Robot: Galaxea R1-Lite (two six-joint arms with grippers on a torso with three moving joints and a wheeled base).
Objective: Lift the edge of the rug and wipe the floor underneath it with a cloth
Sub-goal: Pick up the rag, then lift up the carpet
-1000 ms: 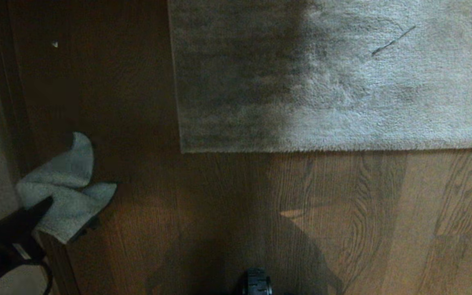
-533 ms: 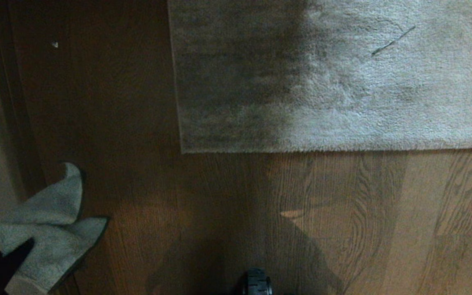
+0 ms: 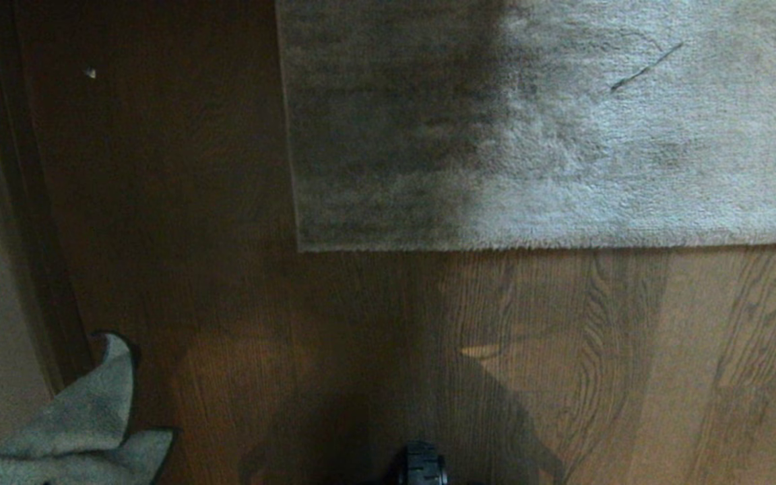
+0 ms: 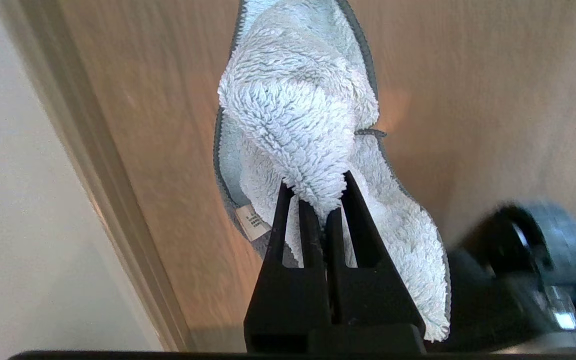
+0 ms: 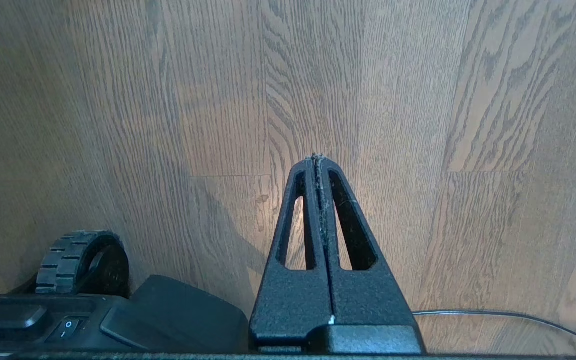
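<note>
The grey-beige rug lies flat across the far half of the head view; its rug edge (image 3: 550, 246) runs straight and ends in a square corner (image 3: 300, 248). Brown wood-grain floor (image 3: 361, 350) spreads in front of it. The light grey-blue cloth (image 3: 81, 431) hangs at the bottom left of the head view, beside the wall. In the left wrist view my left gripper (image 4: 318, 192) is shut on a bunched fold of the cloth (image 4: 293, 115), the rest drooping round the fingers. My right gripper (image 5: 317, 159) is shut and empty above bare floor (image 5: 468, 100), away from the rug.
A pale wall with a dark skirting board (image 3: 31, 222) runs along the left. The robot's base and a ribbed wheel (image 5: 80, 260) sit close under the right arm, and a thin cable (image 5: 508, 316) lies on the planks. A small pale speck (image 3: 90, 72) rests on the far floor.
The cloth has moved down and left toward the bottom corner of the head view, and the left gripper holding it has slipped out of that view. Rug and right arm stay still.
</note>
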